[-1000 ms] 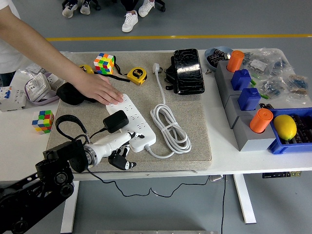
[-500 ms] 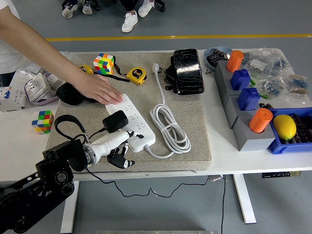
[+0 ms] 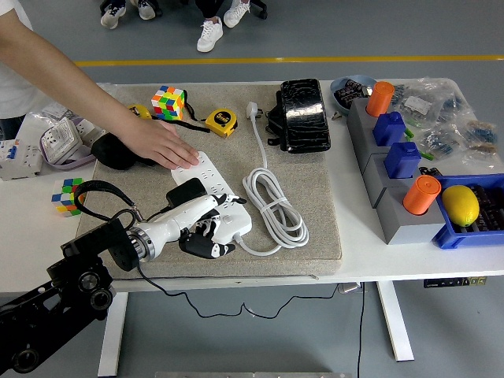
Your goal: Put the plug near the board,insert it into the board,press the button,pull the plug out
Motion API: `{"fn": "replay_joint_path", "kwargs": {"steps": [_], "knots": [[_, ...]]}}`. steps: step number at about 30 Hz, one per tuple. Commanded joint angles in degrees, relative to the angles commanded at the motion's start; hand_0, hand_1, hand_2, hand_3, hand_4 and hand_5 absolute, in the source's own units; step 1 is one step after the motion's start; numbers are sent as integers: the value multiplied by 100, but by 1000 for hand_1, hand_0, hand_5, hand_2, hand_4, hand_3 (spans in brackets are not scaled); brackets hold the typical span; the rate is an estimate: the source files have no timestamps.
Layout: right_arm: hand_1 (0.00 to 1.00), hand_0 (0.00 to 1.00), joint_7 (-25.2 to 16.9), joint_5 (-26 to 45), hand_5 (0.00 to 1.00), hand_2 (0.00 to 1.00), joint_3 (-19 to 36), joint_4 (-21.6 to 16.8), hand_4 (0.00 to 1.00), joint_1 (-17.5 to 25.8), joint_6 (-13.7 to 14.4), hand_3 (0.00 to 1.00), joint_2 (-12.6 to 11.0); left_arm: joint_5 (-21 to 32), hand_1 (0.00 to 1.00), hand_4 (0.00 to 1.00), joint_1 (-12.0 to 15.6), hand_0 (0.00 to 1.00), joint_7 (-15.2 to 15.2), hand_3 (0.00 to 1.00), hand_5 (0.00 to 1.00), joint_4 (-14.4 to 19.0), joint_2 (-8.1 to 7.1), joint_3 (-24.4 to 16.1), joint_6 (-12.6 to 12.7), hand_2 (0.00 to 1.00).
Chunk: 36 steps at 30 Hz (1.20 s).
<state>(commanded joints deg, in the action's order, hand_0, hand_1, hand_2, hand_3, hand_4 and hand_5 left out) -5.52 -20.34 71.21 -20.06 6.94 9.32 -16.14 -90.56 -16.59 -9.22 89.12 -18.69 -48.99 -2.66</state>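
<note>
The big white table (image 3: 24, 213) holds a grey felt mat (image 3: 315, 197) in the middle. On the mat lies a long white plastic power board (image 3: 211, 185), slanting from 11 o'clock down to 5 o'clock. A person's hand (image 3: 161, 146) lies flat on its far end, at 11 o'clock. The robot's left hand (image 3: 206, 228), white and black with 5 fingers, sits over the near end at 5 o'clock, fingers curled down by the board's edge, gripping nothing I can see. The black boxy plug (image 3: 186, 194) sits on the board, right behind that hand at 10 o'clock. A coiled white cable (image 3: 272, 203) lies at 3 o'clock of the board.
</note>
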Motion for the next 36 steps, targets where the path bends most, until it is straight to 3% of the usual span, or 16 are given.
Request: {"fn": "replay_joint_path", "kwargs": {"steps": [1, 4, 6, 7, 12, 13, 15, 18, 19, 25, 31, 36], "knots": [[620, 548, 0, -2, 389, 560, 1, -2, 860, -1, 1, 513, 0, 134, 254, 805, 8, 214, 214, 618, 136, -64, 8, -20, 173, 436], [620, 548, -2, -3, 389, 560, 5, -3, 860, 8, 1, 513, 3, 416, 254, 805, 23, 214, 816, 618, 136, -313, 43, -78, 646, 436], [620, 548, 0, 2, 389, 560, 1, 1, 860, 7, 0, 513, 6, 310, 254, 805, 13, 214, 1149, 618, 136, -519, 72, -153, 964, 436], [620, 548, -1, 1, 389, 560, 7, 0, 860, 8, 0, 513, 9, 213, 490, 878, 10, 389, 1272, 595, 219, -599, 85, -190, 1089, 540], [620, 548, 1, 7, 389, 560, 31, 6, 860, 16, 0, 513, 25, -34, 490, 878, -4, 389, 1356, 595, 219, -978, 140, -407, 1418, 540], [620, 549, 1, 9, 389, 560, 33, 7, 860, 16, 0, 513, 26, -73, 673, 942, -6, 635, 1362, 651, 309, -1007, 146, -427, 1439, 671], [620, 549, 0, 3, 389, 560, 45, 3, 860, 17, 0, 513, 31, -300, 673, 942, -25, 635, 1459, 651, 309, -1124, 172, -497, 1604, 671], [620, 549, 2, 9, 389, 560, 35, 9, 860, 14, -1, 513, 33, -674, 673, 942, -67, 635, 1352, 651, 309, -1252, 212, -538, 1695, 671], [620, 548, 1, 6, 389, 560, 38, 6, 860, 13, -2, 513, 35, -843, 713, 998, -94, 700, 1187, 732, 433, -1327, 234, -535, 1669, 725], [620, 548, -1, -3, 389, 560, 47, -1, 860, 6, -1, 513, 33, -1713, 713, 998, -177, 700, 510, 732, 433, -1622, 350, -475, 1564, 725], [620, 548, 0, 4, 389, 560, 52, 5, 860, 10, -1, 513, 39, -1977, 682, 998, -246, 662, 145, 742, 510, -1819, 437, -430, 1461, 693], [620, 548, -1, -3, 389, 560, 71, -2, 860, 7, 0, 513, 38, -2197, 682, 998, -312, 662, -202, 742, 510, -1960, 504, -360, 1404, 693]]}}
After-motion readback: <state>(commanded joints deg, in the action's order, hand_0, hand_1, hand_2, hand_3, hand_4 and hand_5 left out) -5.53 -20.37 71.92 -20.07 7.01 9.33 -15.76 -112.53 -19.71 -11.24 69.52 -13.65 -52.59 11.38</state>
